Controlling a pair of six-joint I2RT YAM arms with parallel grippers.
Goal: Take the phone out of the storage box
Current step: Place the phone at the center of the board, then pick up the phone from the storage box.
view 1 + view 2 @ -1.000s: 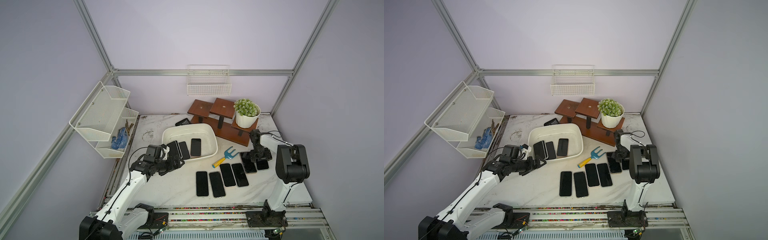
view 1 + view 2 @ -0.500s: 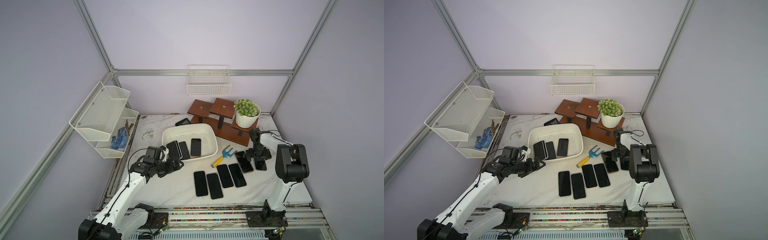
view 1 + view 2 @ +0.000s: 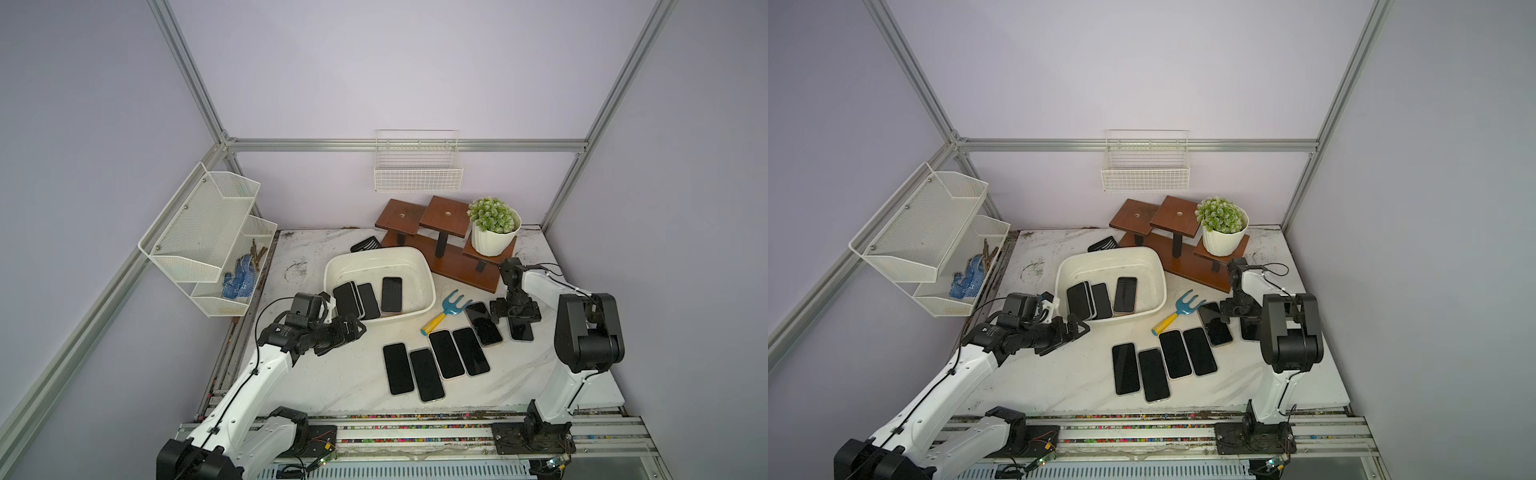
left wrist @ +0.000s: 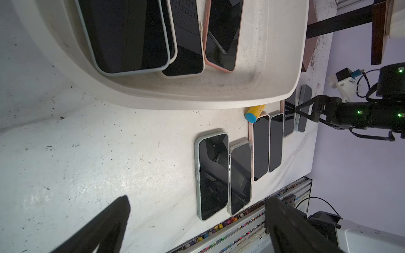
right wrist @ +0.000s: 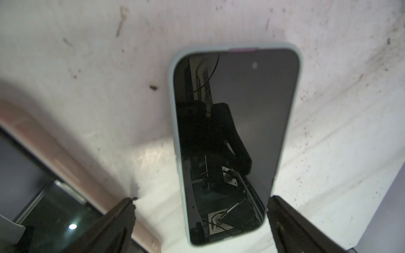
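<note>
both jaws stand apart and empty, left gripper point(image 3: 353, 328) beside the storage box point(image 3: 376, 250) where overlapped phones point(image 3: 353, 300) lie, right gripper point(image 5: 200, 203) over a phone point(image 5: 232, 135) flat on the table point(image 3: 332, 374); rising carelessly may nudge it, or the left may pinch two.

Marble-look table point(image 3: 332, 386), dirt specks all over. White wire basket point(image 3: 418, 174) hangs on the back rail. White mesh rack point(image 3: 203, 232) on the side frame, tiered; blue gloves point(image 3: 237, 282) and brown sticks point(image 3: 257, 254) sit below its top tier. Brown stepped wooden stand point(image 3: 442, 216) at the back of the table, white pot point(image 3: 494, 239) with a green plant on a low step. Blue fork point(image 3: 446, 311) with a yellow handle lies flat in front of the stand. Black slatted piece point(image 3: 365, 244) lies flat near the stand's other end.
</note>
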